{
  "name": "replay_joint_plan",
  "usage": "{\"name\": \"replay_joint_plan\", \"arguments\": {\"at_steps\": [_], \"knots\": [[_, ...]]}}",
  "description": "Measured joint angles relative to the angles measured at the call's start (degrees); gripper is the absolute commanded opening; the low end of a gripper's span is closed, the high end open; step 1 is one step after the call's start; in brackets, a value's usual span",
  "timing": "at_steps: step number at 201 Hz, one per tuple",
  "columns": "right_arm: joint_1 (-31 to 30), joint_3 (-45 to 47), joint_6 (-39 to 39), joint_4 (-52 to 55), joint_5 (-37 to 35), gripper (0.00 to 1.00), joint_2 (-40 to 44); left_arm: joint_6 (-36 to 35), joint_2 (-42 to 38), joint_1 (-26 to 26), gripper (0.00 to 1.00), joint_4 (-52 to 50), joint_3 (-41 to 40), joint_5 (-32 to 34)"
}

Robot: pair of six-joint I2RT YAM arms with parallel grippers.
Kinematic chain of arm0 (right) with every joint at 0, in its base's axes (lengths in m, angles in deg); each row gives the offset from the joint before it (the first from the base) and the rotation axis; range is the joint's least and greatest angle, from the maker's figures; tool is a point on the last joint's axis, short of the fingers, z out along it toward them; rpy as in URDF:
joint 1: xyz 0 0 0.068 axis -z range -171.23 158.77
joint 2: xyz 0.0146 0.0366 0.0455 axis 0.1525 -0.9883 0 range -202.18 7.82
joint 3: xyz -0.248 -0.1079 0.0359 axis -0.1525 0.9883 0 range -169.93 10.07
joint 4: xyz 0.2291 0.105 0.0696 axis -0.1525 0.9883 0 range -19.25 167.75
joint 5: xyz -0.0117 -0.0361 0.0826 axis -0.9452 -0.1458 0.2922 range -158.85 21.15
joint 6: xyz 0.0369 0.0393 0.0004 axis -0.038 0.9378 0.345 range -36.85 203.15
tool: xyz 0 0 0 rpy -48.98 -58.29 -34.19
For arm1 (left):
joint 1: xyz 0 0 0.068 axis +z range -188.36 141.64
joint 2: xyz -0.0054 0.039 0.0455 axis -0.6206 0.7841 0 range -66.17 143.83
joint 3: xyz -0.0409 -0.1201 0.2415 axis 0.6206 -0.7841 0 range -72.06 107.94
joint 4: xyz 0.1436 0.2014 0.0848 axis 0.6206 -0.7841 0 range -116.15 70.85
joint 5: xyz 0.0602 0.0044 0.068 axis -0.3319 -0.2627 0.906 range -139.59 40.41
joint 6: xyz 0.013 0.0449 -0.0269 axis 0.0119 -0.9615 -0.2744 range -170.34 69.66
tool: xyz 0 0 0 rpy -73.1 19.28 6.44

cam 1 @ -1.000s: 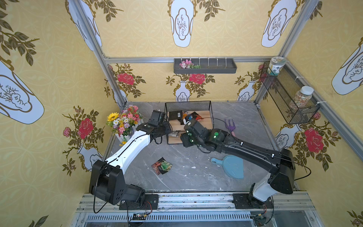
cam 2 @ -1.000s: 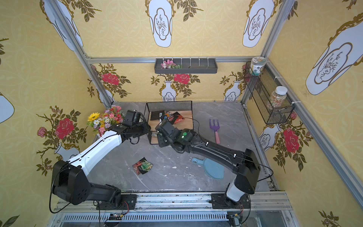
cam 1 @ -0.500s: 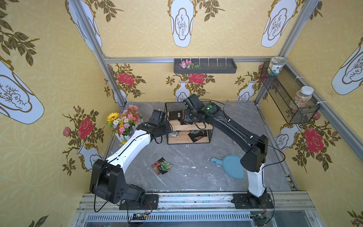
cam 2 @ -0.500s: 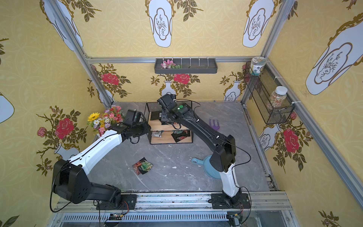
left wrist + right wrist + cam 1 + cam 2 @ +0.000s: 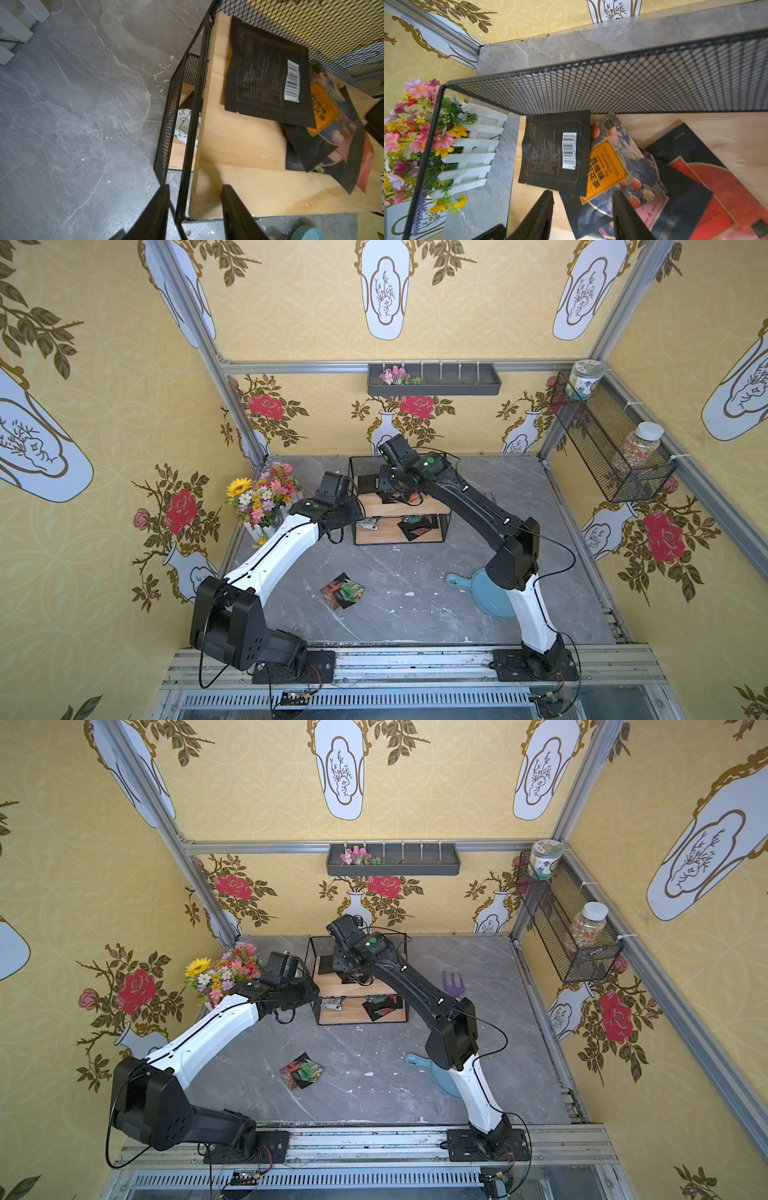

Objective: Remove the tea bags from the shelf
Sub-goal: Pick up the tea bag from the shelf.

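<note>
Right claw (image 5: 582, 193), arm arched over shelf (image 5: 374, 506), gapes above tea bags (image 5: 556, 147); left claw (image 5: 195, 187) open astride frame (image 5: 192, 124).

- Grey marbled tabletop (image 5: 415, 572) — it carries everything here.
- The shelf (image 5: 390, 509) stands on it near the back wall, its mesh side towards that wall.
- Upper board (image 5: 239, 141): a black barcode sachet (image 5: 556, 149) partly overlaps an orange-label sachet (image 5: 608, 164); a red-printed sachet (image 5: 708, 182) lies beside them.
- Lower board (image 5: 374, 537): a whitish sachet (image 5: 368, 524) at one end, black sachets (image 5: 417, 526) towards the other.
- In front, well apart from the shelf — a small pile of sachets (image 5: 343, 590) on the bare tabletop.
- Also on the tabletop: a blue dustpan (image 5: 478, 589), a purple fork (image 5: 453, 984), and a flower planter (image 5: 262, 497) near the shelf.
</note>
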State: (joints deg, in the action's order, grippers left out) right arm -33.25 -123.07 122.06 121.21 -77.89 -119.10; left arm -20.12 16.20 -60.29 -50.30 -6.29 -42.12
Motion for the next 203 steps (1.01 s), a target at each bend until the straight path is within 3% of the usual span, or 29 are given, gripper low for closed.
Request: {"name": "replay_joint_plan", "arguments": {"at_steps": [140, 203], "knots": [[0.0, -6.5, -3.4, -4.0, -1.8, 0.57, -8.5, 0.0, 0.0, -0.1, 0.46, 0.1, 0.0, -0.1], [-0.8, -6.3, -6.3, -5.8, -5.4, 0.53, -10.0, 0.0, -0.3, -0.2, 0.46, 0.2, -0.2, -0.2]]}}
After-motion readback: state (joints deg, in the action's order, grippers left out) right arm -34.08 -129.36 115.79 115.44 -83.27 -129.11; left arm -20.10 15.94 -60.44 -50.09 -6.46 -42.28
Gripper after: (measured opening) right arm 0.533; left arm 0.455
